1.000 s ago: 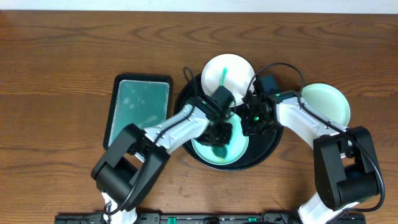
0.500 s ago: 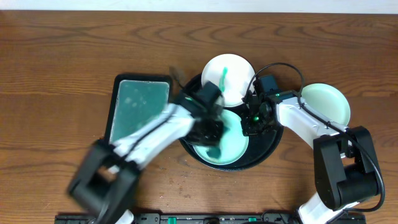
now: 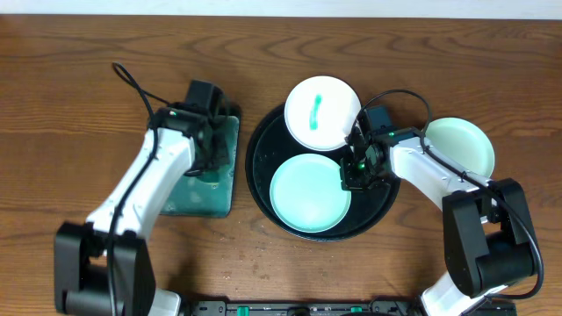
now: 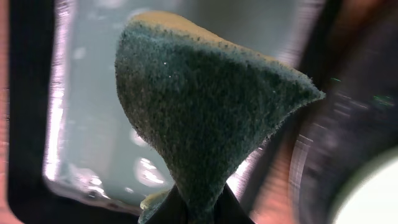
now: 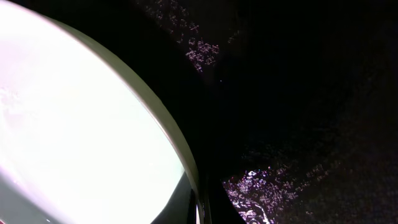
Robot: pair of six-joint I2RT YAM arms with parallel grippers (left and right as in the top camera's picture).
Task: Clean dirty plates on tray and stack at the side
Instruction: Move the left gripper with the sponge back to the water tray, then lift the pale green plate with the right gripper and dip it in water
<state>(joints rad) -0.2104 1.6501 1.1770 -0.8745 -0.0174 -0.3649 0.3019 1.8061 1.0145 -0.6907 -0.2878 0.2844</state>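
Overhead shows you a dark, grained wooden table [image 3: 79, 53]. The tray [image 3: 376, 209] sits mid-table, carrying a smeared far plate [image 3: 318, 112] and a pale near plate [image 3: 307, 195]; a third plate [image 3: 461, 145] lies on the wood toward the right edge. Your right gripper [image 3: 351, 180] pinches the near plate's rim. Your left gripper [image 3: 211, 160] clamps a sponge [image 4: 199, 124] above the rectangular tray [image 3: 224, 200] toward the left edge.

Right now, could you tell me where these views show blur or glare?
Overhead: sharp except the motion-blurred left gripper, evenly lit. Left wrist: sponge crisp, rectangular tray behind it smeared with blur. Right wrist: plate blown out white, round tray dark with speckled glints.
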